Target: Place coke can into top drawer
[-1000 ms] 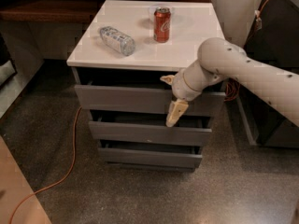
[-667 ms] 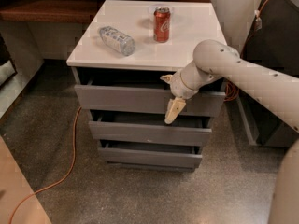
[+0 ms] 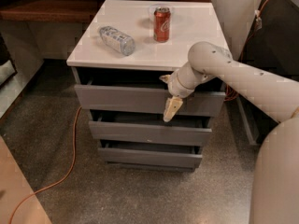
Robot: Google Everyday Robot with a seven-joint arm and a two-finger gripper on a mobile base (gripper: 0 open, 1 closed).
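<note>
The red coke can (image 3: 162, 24) stands upright on the white cabinet top (image 3: 187, 45), toward the back middle. The top drawer (image 3: 121, 99) is the uppermost grey drawer; a dark gap shows above its front, so it stands slightly pulled out. My gripper (image 3: 169, 96) is at the top drawer's front panel, right of centre, hanging down over its upper edge, well below and in front of the can. It holds nothing that I can make out.
A clear crinkled plastic bottle (image 3: 117, 39) lies on its side on the cabinet top, left of the can. Two lower grey drawers (image 3: 140, 133) sit below. An orange cable (image 3: 70, 162) runs over the floor at left. A dark unit (image 3: 280, 27) stands at right.
My gripper has shifted slightly left and down along the top drawer's front. The can and the bottle have not moved.
</note>
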